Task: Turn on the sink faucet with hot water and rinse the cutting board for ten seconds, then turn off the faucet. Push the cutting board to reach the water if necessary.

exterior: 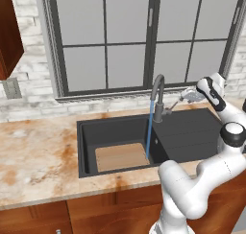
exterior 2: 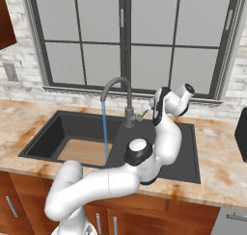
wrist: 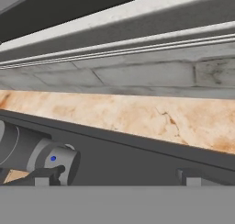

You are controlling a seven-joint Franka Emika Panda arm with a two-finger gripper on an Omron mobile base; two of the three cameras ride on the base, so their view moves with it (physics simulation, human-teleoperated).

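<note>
The gripper (exterior: 186, 96) hung just right of the sink faucet (exterior: 158, 99), beside its side lever, above the back edge of the sink (exterior: 86, 146) and in front of the window (exterior: 144, 36). The water (exterior: 150, 130) fell from the spout to the gripper's lower left, landing at the right edge of the cutting board (exterior: 121, 156), which lay flat in the basin, well below and left of the gripper. The drainboard lay directly beneath the gripper, right of the basin. The counter (exterior: 38, 156) ran around the sink, with a strip of it between the sink and the wall behind the gripper. In the hand view the faucet's base (wrist: 41, 156) sat at lower left, close to the fingertips (wrist: 43, 179).
</note>
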